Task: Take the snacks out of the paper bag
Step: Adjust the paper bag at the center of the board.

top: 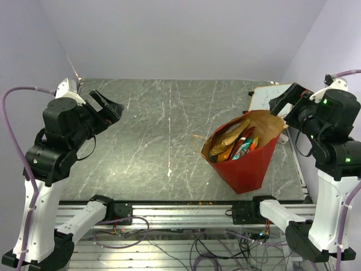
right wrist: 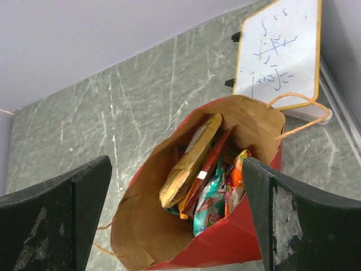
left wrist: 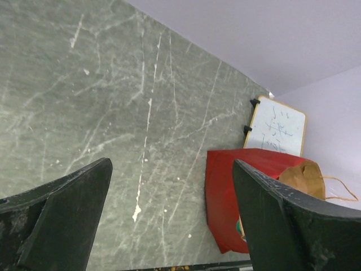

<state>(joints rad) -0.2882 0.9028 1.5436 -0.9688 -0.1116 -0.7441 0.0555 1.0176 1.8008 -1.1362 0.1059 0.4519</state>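
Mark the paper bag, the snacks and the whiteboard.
paper bag [top: 248,168]: top external view, red outer wall.
snacks [right wrist: 210,200]: right wrist view, green packet inside the bag.
whiteboard [right wrist: 279,51]: right wrist view, white writing surface.

This is a robotics lab bench. 2 black-and-white robot arms, the left arm [top: 62,135] and the right arm [top: 330,141], are bolted to an aluminium rail [top: 180,213] at the near edge of a grey marble-pattern tabletop [top: 152,130]. Loose cables [top: 208,251] tangle below, plain lilac walls [top: 180,34] enclose it, and a scribbled whiteboard [right wrist: 282,51] sits at the far right.
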